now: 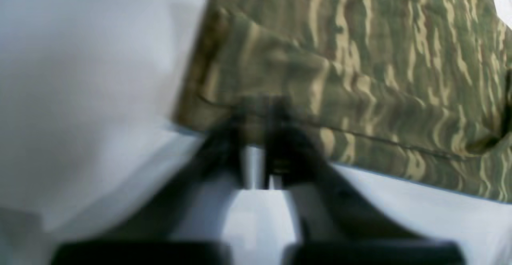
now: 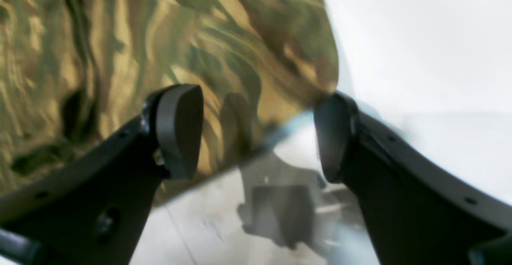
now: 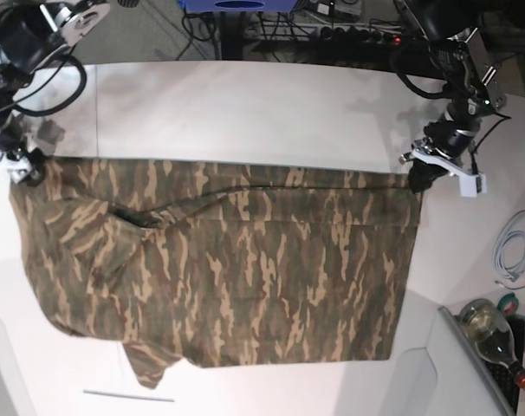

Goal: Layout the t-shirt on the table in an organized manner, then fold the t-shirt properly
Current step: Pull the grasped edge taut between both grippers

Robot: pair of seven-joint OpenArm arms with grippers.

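Observation:
The camouflage t-shirt (image 3: pixel 228 269) lies spread flat on the white table (image 3: pixel 245 113), with a sleeve poking out at the front left. At the shirt's far right corner my left gripper (image 3: pixel 416 178) is shut. In the left wrist view its blurred fingertips (image 1: pixel 262 137) overlap the t-shirt's hem (image 1: pixel 380 57) and seem to pinch it. My right gripper (image 3: pixel 24 169) sits at the far left corner. In the right wrist view it (image 2: pixel 256 137) stands open, one pad over the t-shirt's cloth (image 2: pixel 120 37) and the other just past its edge, holding nothing.
A glass bottle (image 3: pixel 488 325) and a coiled white cable (image 3: pixel 514 251) lie off the table's right side. Cables and a power strip (image 3: pixel 358 35) run behind the far edge. A thin dark seam (image 3: pixel 96 113) crosses the tabletop at the left.

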